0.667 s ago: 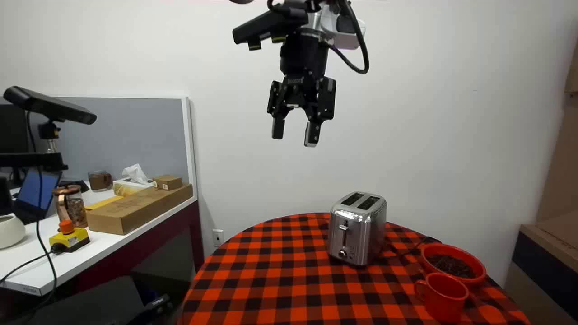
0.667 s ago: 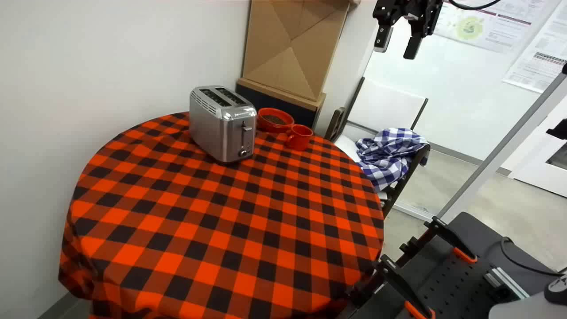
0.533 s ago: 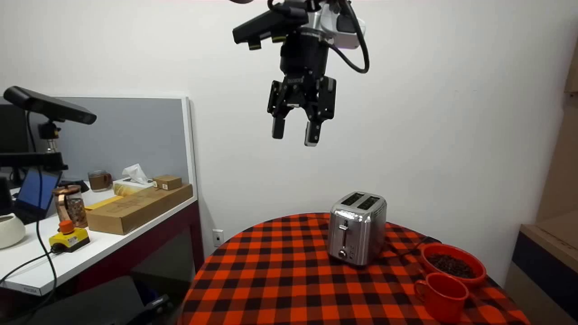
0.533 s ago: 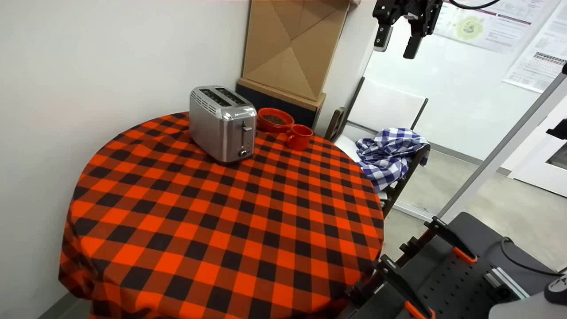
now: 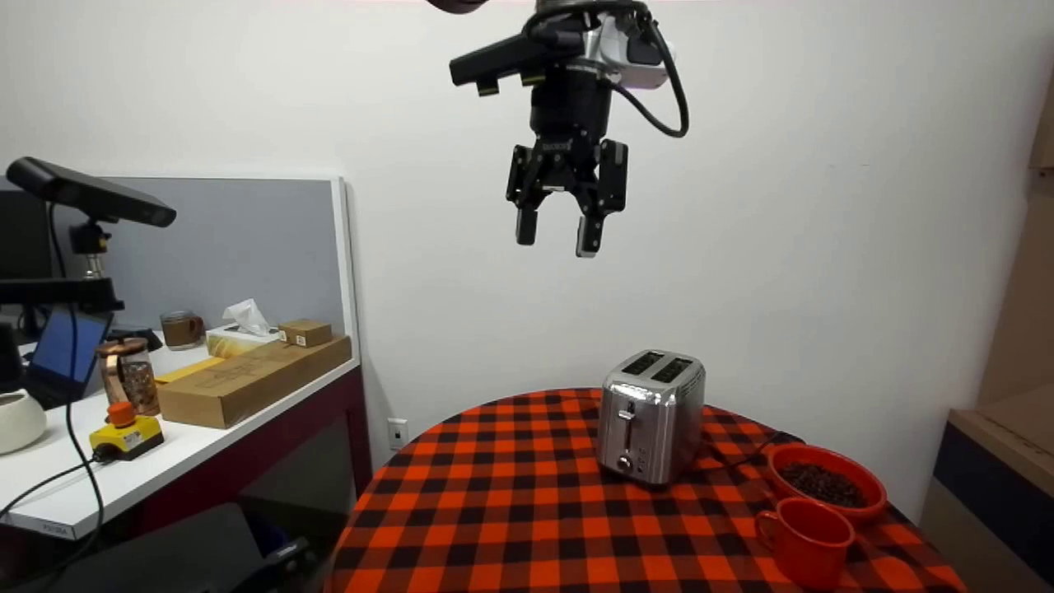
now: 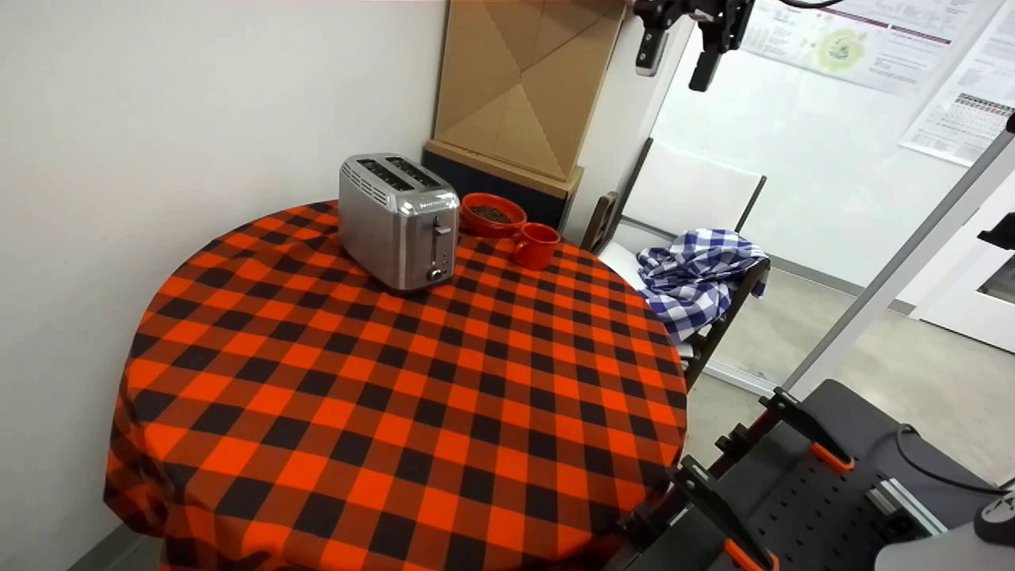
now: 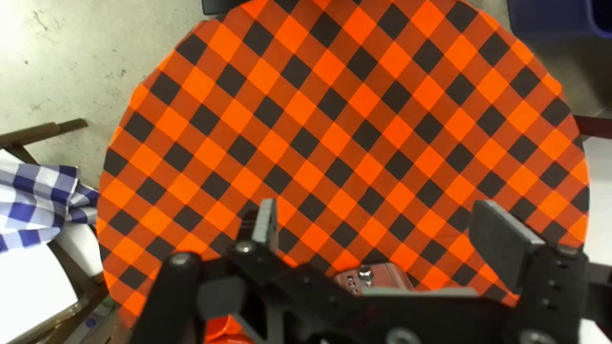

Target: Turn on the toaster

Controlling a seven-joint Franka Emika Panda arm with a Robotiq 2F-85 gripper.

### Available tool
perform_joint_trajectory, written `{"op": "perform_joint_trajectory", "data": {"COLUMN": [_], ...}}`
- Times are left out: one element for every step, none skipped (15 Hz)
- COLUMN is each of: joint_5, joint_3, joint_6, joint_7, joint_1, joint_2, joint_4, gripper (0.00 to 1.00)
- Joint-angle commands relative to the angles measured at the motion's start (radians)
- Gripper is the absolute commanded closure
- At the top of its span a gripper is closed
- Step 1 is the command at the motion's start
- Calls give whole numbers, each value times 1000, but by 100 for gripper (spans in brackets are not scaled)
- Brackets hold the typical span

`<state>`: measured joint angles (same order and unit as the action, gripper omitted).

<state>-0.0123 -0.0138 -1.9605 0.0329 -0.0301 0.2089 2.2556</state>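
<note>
The silver two-slot toaster (image 5: 659,428) stands upright on the checked table, and it shows in both exterior views (image 6: 381,230). Its lever (image 6: 442,231) sits near the top of its track on the front face. A round knob (image 5: 625,463) is below it. In the wrist view only the knob end of the toaster (image 7: 382,274) shows; the gripper body hides the rest. My gripper (image 5: 557,242) is open and empty, high above the table and well above the toaster. It also shows in an exterior view (image 6: 675,78) and in the wrist view (image 7: 373,212).
A red cup (image 5: 811,548) and a red bowl (image 5: 869,486) with dark contents stand beside the toaster. A cord (image 5: 745,458) runs behind them. The wall (image 5: 782,247) is close behind the table (image 6: 333,428). A chair (image 6: 698,190) with a blue checked cloth stands at the table's side.
My gripper has moved right and slightly up in an exterior view, and left and slightly up in an exterior view from another place. It stays open. The toaster has not moved.
</note>
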Motion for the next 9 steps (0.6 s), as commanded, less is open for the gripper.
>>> {"op": "perform_joint_trajectory", "data": {"joint_5": [-10, 2, 12, 27, 39, 54, 65, 82, 96], "joint_3": [18, 28, 36, 45, 52, 58, 62, 62, 62], "joint_6": [-35, -65, -90, -114, -143, -175, -205, -234, -257], "joint_7": [-25, -31, -35, -33, -32, -30, -36, -38, -39], "joint_1": [30, 40, 46, 54, 60, 66, 70, 74, 78], "joint_2": [-148, -190, -224, -263, -298, -333, -368, -406, -437], "joint_4": [-162, -203, -237, -276, -307, -338, -366, -395, -419], "gripper": [0, 0, 0, 0, 0, 0, 0, 1, 5]}}
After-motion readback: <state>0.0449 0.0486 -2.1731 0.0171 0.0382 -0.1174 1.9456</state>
